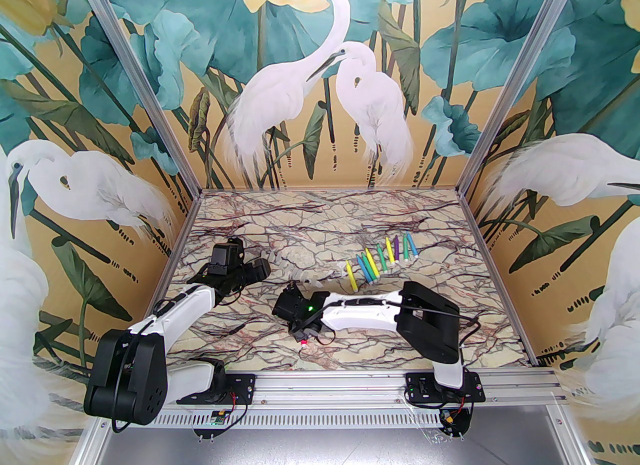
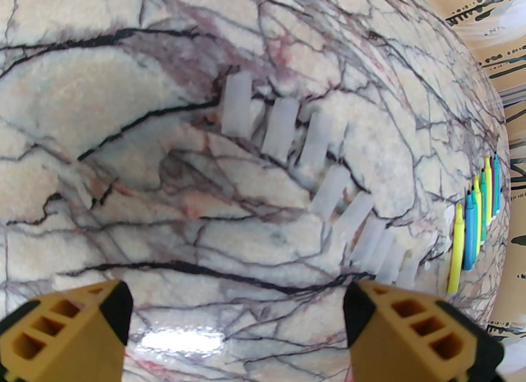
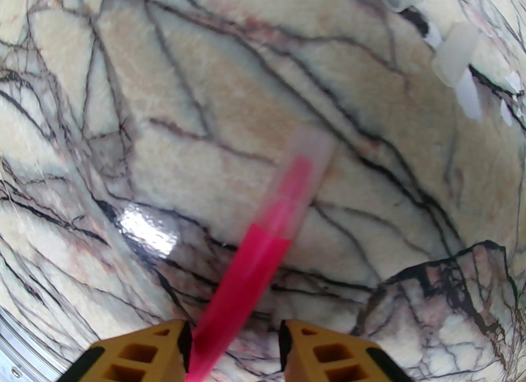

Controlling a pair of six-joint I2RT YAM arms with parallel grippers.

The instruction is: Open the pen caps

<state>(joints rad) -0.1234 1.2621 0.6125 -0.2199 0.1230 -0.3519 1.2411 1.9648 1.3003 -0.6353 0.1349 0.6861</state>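
The marble bench (image 1: 250, 348) is carrying everything. The left tool (image 2: 236, 294) is hanging wide open and empty near the loose caps (image 2: 328, 191). The right tool (image 3: 234, 325) is straddling a pink pen (image 3: 246, 265), with one finger touching it; I cannot tell whether it is clamping. The pen is looking light, stiff and slick, so the barrel is wanting a firm hold. Its clear cap (image 3: 306, 175), pointing away over the bench, is wanting a pinch near its rim. About nine uncapped pens (image 1: 380, 258) are lying in a row, about nine loose caps beside them.
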